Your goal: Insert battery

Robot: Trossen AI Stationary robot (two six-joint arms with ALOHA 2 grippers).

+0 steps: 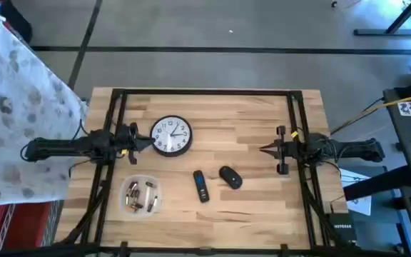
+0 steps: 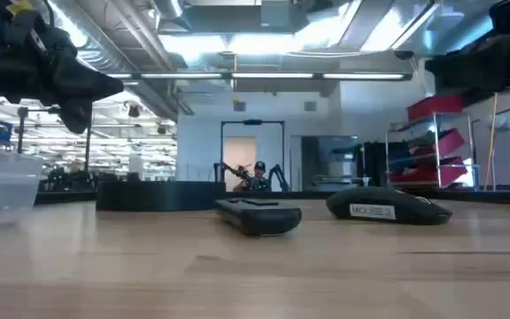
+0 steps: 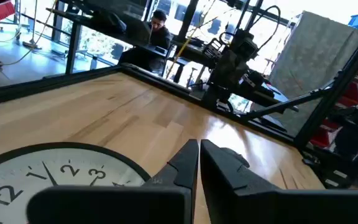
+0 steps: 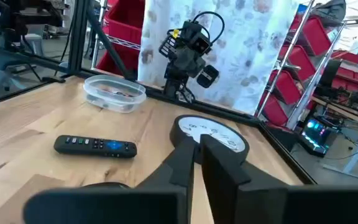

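Wooden table [image 1: 248, 121], from above: we logged left gripper [image 1: 148, 142] pinched empty beside the clock [image 1: 171, 135], right gripper [image 1: 264, 150] likewise closed, empty; batteries [image 1: 140, 195] in a clear tub [image 1: 140, 182], near left. Low view: remote [image 2: 258, 215], mouse [image 2: 388, 206] centre. Wrist views confirmed fingers together.
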